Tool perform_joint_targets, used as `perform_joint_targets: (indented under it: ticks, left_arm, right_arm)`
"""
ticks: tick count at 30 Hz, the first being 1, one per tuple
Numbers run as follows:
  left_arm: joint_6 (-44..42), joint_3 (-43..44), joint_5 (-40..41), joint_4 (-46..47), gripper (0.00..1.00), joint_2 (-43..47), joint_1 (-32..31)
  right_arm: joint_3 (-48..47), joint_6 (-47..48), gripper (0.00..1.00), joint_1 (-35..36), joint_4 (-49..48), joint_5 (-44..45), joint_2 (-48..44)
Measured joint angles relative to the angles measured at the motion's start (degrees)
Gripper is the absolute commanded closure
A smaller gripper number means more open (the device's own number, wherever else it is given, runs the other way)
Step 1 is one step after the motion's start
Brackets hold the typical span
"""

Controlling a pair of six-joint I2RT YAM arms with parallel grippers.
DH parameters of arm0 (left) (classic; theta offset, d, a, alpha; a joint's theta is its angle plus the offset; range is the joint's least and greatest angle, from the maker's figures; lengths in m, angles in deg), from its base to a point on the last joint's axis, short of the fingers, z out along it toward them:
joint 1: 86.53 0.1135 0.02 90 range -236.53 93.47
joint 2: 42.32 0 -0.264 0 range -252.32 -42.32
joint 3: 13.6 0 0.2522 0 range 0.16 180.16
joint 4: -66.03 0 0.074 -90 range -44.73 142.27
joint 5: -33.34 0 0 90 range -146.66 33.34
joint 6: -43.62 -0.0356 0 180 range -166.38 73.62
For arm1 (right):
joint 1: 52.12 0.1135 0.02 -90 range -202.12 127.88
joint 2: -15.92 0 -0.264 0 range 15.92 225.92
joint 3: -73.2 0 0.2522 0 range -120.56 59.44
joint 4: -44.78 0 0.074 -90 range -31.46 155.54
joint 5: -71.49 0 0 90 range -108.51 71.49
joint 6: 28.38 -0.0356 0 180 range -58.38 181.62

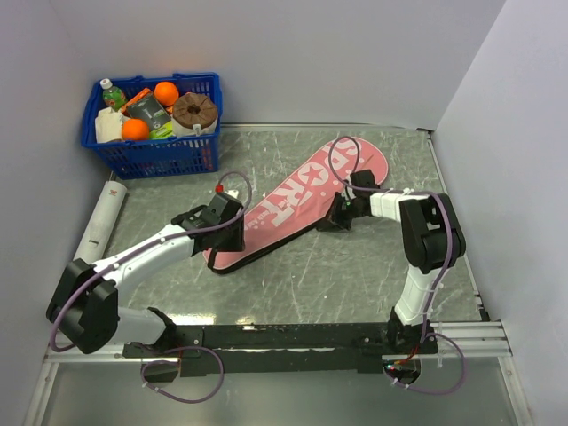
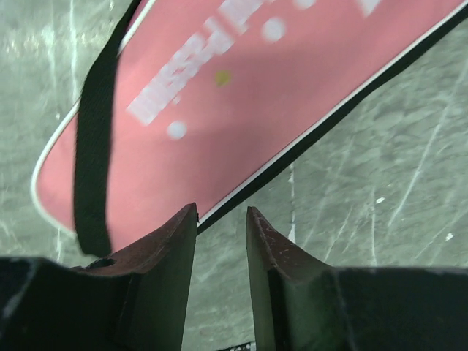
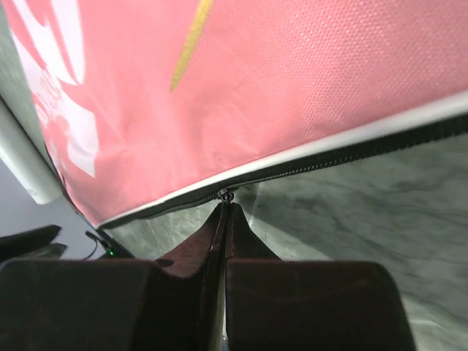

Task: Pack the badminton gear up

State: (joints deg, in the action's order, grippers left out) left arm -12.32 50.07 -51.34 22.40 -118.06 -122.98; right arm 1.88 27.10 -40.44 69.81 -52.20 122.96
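The pink racket-shaped fabric case with black edging [image 1: 302, 200] lies flat and slantwise on the scuffed grey table [image 1: 355, 284], narrow end toward my left arm. I judge it light, soft and floppy: lifted by the cloth it would fold, so the zip is where to work. My right gripper [image 3: 225, 212] is pinched closed on the small metal zip pull [image 3: 226, 195] at the case's long edge. My left gripper [image 2: 221, 213] hangs slightly open and empty just over the black edge near the narrow end, where it could pin the cloth against the drag.
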Motion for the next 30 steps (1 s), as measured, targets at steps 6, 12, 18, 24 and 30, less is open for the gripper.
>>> perform_joint_targets:
  ticks: [6, 12, 18, 24, 30]
  left_arm:
    - [1.66, -0.76, 1.25, -2.73, 0.58, 0.61, 0.5]
    - [2.62, -2.69, 1.73, -5.05, 0.56, 4.02, 5.03]
    - [2.12, -4.17, 1.38, -4.76, 0.57, 4.98, 11.17]
    - [0.76, -5.49, -0.55, -2.75, 0.56, 2.45, 14.99]
    - [-0.44, -6.32, -3.54, 1.4, 0.66, -2.78, 17.31]
  right_arm:
    - [-3.13, 1.11, 1.0, -2.08, 2.08, 2.03, 0.0]
    - [-3.98, 1.2, 1.0, -2.84, 2.4, 3.19, 0.28]
    - [-3.98, 1.2, 1.0, -2.95, 2.4, 3.15, 0.92]
    - [-3.98, 1.2, 1.0, -2.95, 2.34, 3.06, 0.92]
    - [-3.98, 1.44, 1.0, -2.93, 2.34, 3.02, 0.92]
